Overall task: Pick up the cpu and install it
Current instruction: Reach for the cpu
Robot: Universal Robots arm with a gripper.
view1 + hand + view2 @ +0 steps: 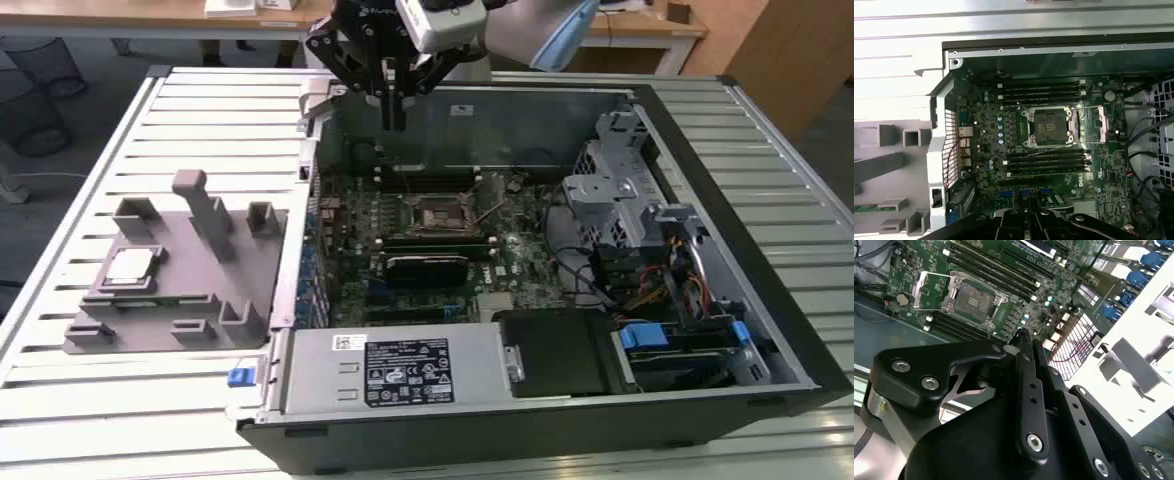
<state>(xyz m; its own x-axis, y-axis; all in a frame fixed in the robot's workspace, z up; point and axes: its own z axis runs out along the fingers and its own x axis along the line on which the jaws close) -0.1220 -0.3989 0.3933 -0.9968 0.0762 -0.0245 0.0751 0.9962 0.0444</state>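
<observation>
Your cpu (130, 266) lies flat on the grey fixture block (200, 290) at the exterior view's left, well apart from the claw (391, 125); judge it light, stiff, slick-topped and fragile, best taken by opposite edges. The claw hangs closed and empty above the open computer case (534, 425) on the slatted desk (107, 400), the motherboard socket (1050, 125) uncovered.

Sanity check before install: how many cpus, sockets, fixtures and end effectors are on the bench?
cpu: 1
socket: 1
grey fixture: 1
end effector: 1
Total: 4
</observation>
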